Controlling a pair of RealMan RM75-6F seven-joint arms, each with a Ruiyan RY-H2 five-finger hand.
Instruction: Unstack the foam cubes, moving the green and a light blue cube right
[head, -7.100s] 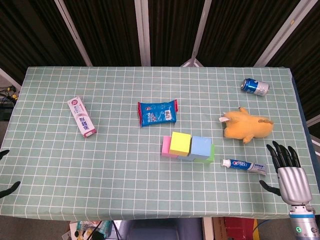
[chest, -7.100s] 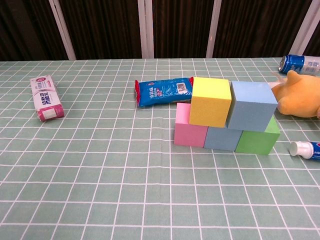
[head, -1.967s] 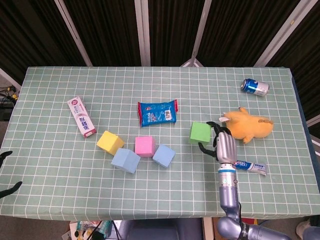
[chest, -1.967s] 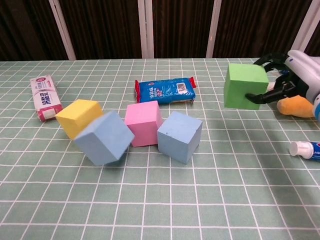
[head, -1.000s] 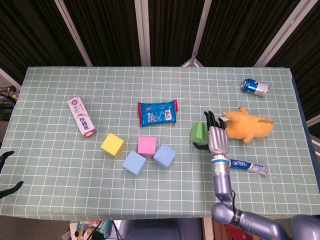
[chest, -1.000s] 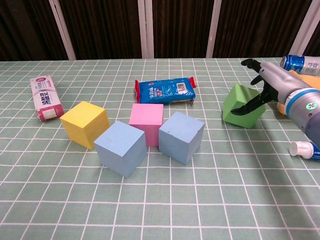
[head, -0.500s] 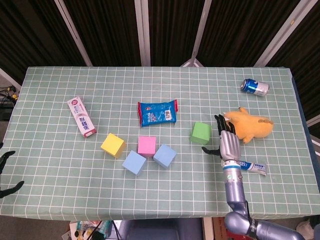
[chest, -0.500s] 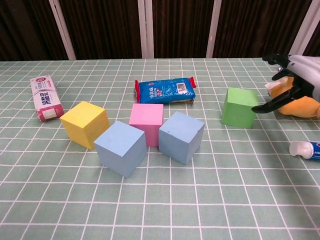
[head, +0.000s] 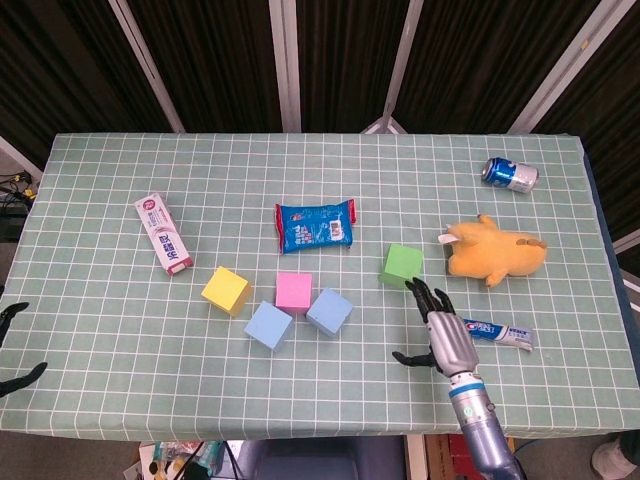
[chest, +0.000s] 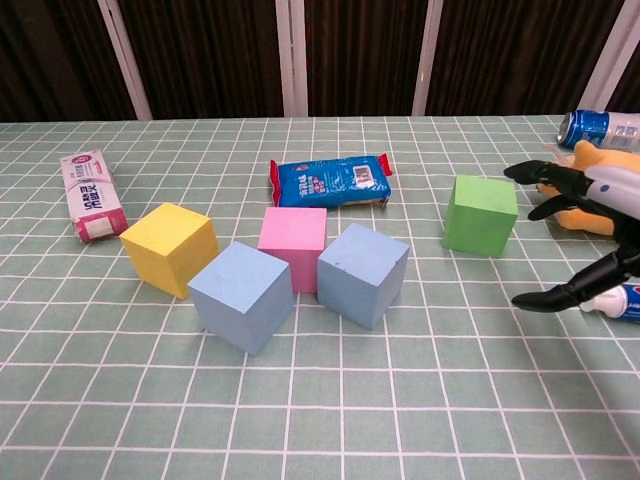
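Note:
The green cube (head: 402, 266) (chest: 481, 215) sits flat on the table, apart from the others. Two light blue cubes (head: 329, 311) (head: 268, 325) lie beside the pink cube (head: 293, 292), and the yellow cube (head: 225, 289) is left of them; none is stacked. In the chest view the light blue cubes (chest: 362, 274) (chest: 241, 296) flank the pink cube (chest: 293, 243) with the yellow cube (chest: 169, 248) at the left. My right hand (head: 438, 332) (chest: 585, 230) hovers open, fingers spread, below and right of the green cube, holding nothing. My left hand (head: 12, 345) shows only dark fingertips at the left edge.
A blue snack packet (head: 316, 226) lies behind the cubes. A yellow plush toy (head: 495, 252), a toothpaste tube (head: 490, 332) and a can (head: 511, 173) are at the right. A pink-and-white box (head: 164, 235) lies at the left.
My right hand has let go of the green cube and drawn back toward the near edge. The green cube rests where it was set down. The other cubes have not moved.

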